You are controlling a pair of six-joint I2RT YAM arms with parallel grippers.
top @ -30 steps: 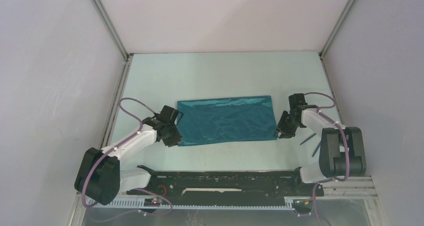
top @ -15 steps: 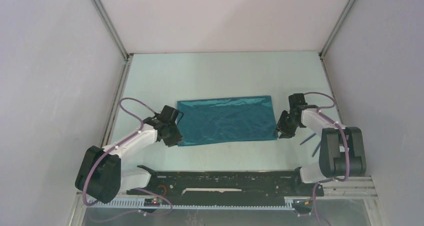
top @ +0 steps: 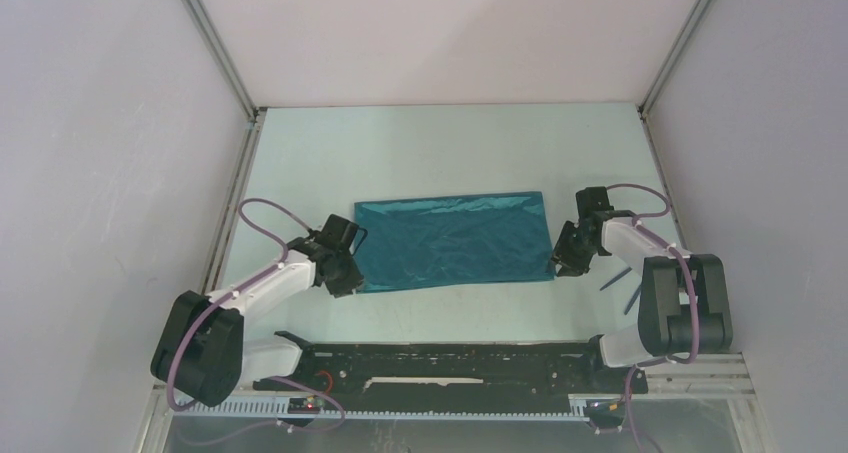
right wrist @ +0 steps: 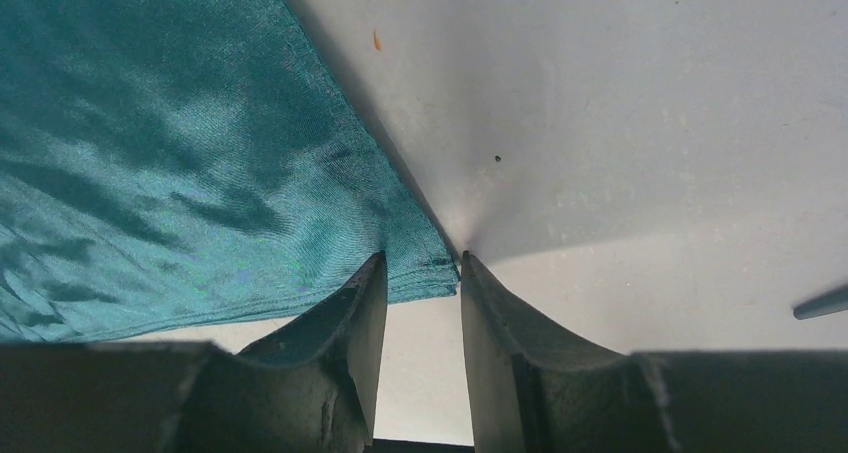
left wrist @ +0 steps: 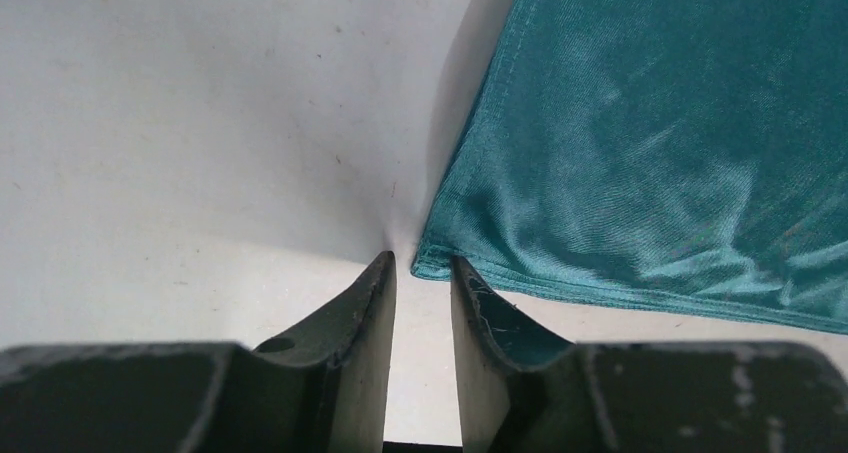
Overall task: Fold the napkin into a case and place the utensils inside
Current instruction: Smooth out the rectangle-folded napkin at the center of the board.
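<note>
Overhead, one teal napkin (top: 452, 241) lies flat on the pale tabletop (top: 440, 153) as a wide oblong, its long sides running left to right. Two arms flank it. The left tool (top: 348, 285) sits at the napkin's near left corner and the right tool (top: 562, 265) at its near right corner. Two dark, slender utensils (top: 616, 278) lie on the tabletop to the right of the right tool, close together and partly hidden by the right arm. They are apart from the cloth.

Next, the left wrist view. The left tool (left wrist: 422, 268) has its two dark fingers apart with a narrow gap, and bare tabletop (left wrist: 200, 123) shows between them. The hemmed corner of the napkin (left wrist: 640, 143) lies just at the tip of one finger; nothing is clamped.

Last, the right wrist view. The right tool (right wrist: 422, 265) also has its fingers parted, with the corner of the napkin (right wrist: 170, 143) lying between the tips. The gap is far wider than the thin cloth, so it is not pinched. Stacked cloth edges show at that corner. One utensil tip (right wrist: 822, 303) pokes in at the right edge. One orange speck (right wrist: 377, 40) and one dark speck (right wrist: 497, 158) mark the tabletop.
</note>
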